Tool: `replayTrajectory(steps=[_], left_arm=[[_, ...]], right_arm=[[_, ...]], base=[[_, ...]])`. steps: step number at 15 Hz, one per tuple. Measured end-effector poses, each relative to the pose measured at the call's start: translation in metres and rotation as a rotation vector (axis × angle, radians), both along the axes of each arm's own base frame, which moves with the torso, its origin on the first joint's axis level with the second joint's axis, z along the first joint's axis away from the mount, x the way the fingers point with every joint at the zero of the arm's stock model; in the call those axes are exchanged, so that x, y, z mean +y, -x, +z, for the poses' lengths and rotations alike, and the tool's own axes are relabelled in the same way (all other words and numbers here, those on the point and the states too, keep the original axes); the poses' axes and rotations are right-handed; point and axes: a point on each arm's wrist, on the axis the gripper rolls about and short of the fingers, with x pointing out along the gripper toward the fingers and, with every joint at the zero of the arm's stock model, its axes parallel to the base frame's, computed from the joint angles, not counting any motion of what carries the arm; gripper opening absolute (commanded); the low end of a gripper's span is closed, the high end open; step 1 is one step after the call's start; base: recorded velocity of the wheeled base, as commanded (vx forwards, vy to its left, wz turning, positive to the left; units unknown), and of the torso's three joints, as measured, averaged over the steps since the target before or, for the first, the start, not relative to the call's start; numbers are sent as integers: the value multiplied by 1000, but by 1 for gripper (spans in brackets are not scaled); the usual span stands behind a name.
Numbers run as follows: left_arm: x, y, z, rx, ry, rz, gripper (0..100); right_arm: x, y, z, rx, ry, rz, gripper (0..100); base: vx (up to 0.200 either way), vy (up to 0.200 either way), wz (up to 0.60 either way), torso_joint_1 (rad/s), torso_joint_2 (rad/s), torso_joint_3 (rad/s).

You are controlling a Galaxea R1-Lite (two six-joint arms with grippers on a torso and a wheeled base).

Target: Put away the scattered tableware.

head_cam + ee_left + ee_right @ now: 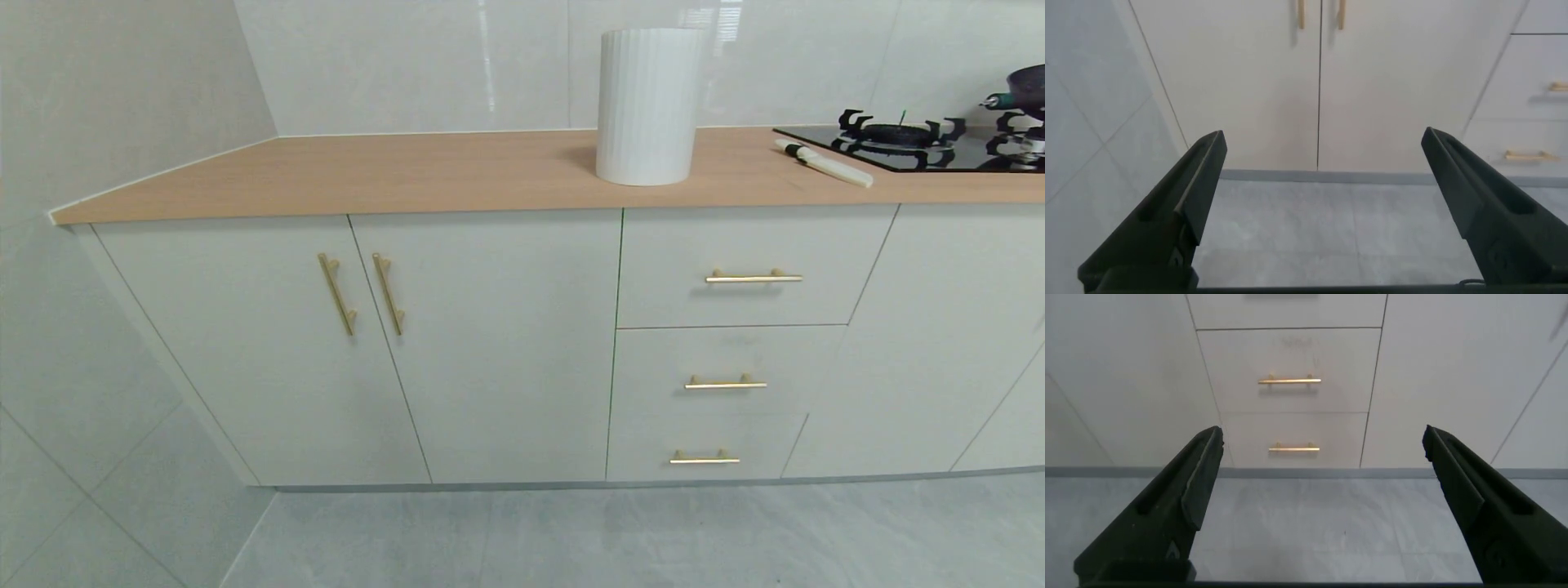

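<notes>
Head view from above, facing pale wooden tabletop and white gold-handled drawers, wrist views low by grey floor, sharing those drawers.

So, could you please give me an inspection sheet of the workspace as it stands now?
Surface: wooden countertop, above shut cabinet doors and three shut drawers.
Job's things: cream utensil lying on the countertop beside the gas hob; white ribbed container standing upright to the robot's left of it.
Clutter: dark pan on the hob at the far right.
Hands: left hand open and empty, low before the cabinet doors; right hand open and empty, low before the drawers.
Cables: nothing seen.
Surroundings: tiled wall behind the countertop, grey tiled floor below.
</notes>
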Motion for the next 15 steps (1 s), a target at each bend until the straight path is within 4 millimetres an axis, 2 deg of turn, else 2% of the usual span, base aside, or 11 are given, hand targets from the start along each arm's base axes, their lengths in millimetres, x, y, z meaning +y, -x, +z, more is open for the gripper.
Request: replayTrajectory(steps=[15], left_arm=[[0, 0, 0, 0, 0, 0, 100]], right_arm=[[0, 0, 0, 1, 0, 0, 100]], base=[[200, 0, 0, 3, 2, 4]])
